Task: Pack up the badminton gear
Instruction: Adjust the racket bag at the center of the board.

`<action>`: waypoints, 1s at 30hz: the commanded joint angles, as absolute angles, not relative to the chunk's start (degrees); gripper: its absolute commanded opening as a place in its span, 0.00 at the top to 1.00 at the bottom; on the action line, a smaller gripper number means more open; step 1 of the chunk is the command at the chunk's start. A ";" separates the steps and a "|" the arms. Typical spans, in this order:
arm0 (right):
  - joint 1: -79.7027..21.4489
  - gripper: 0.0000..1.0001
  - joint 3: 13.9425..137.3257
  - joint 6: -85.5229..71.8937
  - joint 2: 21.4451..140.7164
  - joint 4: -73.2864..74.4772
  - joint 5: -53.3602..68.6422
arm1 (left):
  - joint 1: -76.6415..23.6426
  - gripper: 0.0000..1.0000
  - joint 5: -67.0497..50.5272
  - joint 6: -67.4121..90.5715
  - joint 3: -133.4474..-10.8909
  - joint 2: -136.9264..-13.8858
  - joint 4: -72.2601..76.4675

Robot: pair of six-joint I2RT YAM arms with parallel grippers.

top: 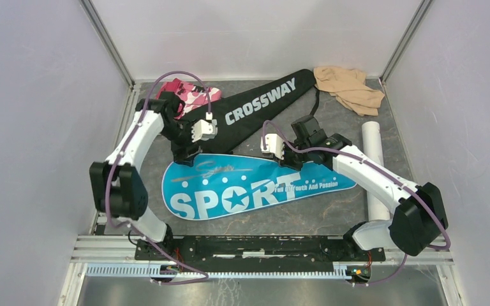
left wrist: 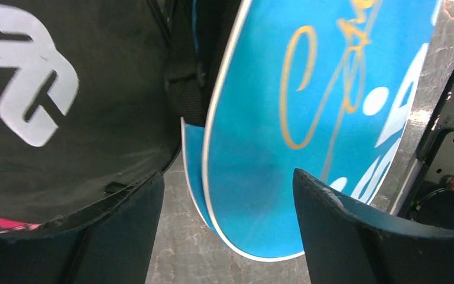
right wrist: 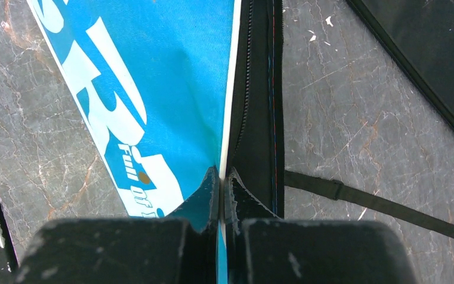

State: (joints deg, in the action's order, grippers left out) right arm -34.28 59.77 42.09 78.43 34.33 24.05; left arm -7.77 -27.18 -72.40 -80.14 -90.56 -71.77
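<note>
Blue cover (top: 230, 191) flat mid-bench, toward near edge; likely light, floppy. Right gripper (right wrist: 221, 183) clenched on its zipped edge; left gripper (left wrist: 226, 176) released, straddling rounded end. Best held at piped rim.

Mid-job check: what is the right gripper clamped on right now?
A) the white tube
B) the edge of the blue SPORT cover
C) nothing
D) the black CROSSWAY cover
B: the right wrist view shows the right gripper shut on the white-piped edge of the blue SPORT cover, while the black CROSSWAY cover and the white tube lie apart from it.
</note>
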 commanded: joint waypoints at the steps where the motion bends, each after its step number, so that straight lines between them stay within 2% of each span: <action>1: -34.50 1.00 60.02 41.49 76.55 31.99 24.34 | -4.60 0.12 -27.83 -71.27 -86.99 -99.06 -75.98; 5: -34.55 1.00 59.46 41.41 76.60 31.82 24.17 | -2.12 0.00 -31.04 -71.79 -95.27 -109.15 -83.80; 11: -34.57 1.00 58.85 41.06 76.34 31.39 23.76 | -1.90 0.01 -33.58 -72.03 -95.29 -114.30 -84.02; 15: -34.57 1.00 58.75 40.79 76.29 31.03 23.21 | -2.08 0.05 -36.19 -72.07 -93.32 -114.91 -84.02; 23: -34.57 1.00 59.28 40.18 76.93 30.63 23.03 | -3.24 0.29 -38.49 -70.69 -89.86 -116.61 -84.02; 30: -34.72 1.00 58.50 39.66 76.60 30.40 22.52 | -4.74 0.62 -38.96 -69.98 -90.50 -114.20 -84.02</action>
